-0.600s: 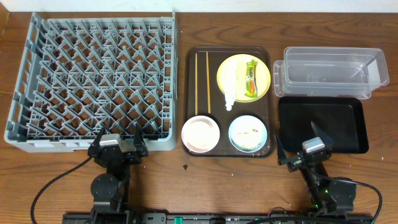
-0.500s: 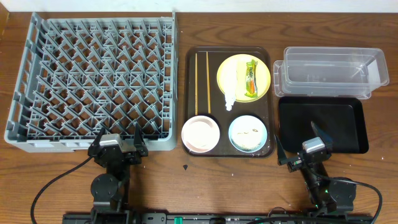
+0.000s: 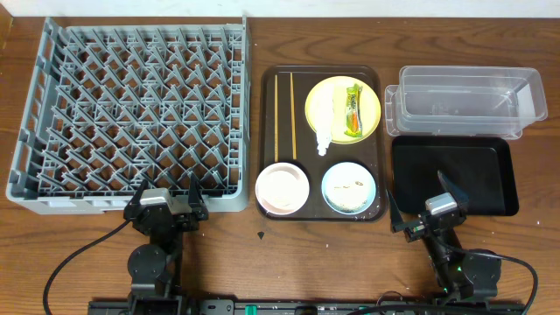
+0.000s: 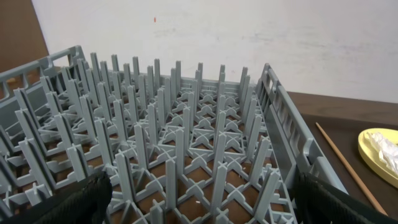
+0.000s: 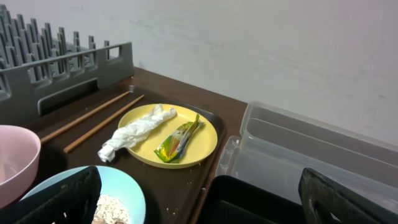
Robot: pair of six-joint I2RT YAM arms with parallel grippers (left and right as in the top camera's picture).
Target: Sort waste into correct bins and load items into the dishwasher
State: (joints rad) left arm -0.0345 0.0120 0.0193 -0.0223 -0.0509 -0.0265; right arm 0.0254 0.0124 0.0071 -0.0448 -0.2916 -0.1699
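Note:
A yellow plate (image 3: 368,99) on the dark brown serving tray (image 3: 322,214) holds a white napkin (image 3: 325,121) and a green-and-orange wrapper (image 3: 353,109). Two chopsticks (image 3: 284,114) lie to its left. A pale pink bowl (image 3: 283,188) and a light blue bowl (image 3: 349,187) with rice scraps (image 3: 353,185) sit at the tray's front. The grey dish rack (image 3: 131,114) fills the left. The clear tub (image 3: 465,98) and black tray (image 3: 455,173) lie at the right. My left gripper (image 3: 165,196) is open by the rack's front edge. My right gripper (image 3: 426,203) is open at the black tray's front left corner.
A white wall runs along the table's far edge. The right wrist view shows the plate (image 5: 205,140), napkin (image 5: 137,130), wrapper (image 5: 178,139), chopsticks (image 5: 93,118) and clear tub (image 5: 323,149). The left wrist view shows the rack's pegs (image 4: 174,143).

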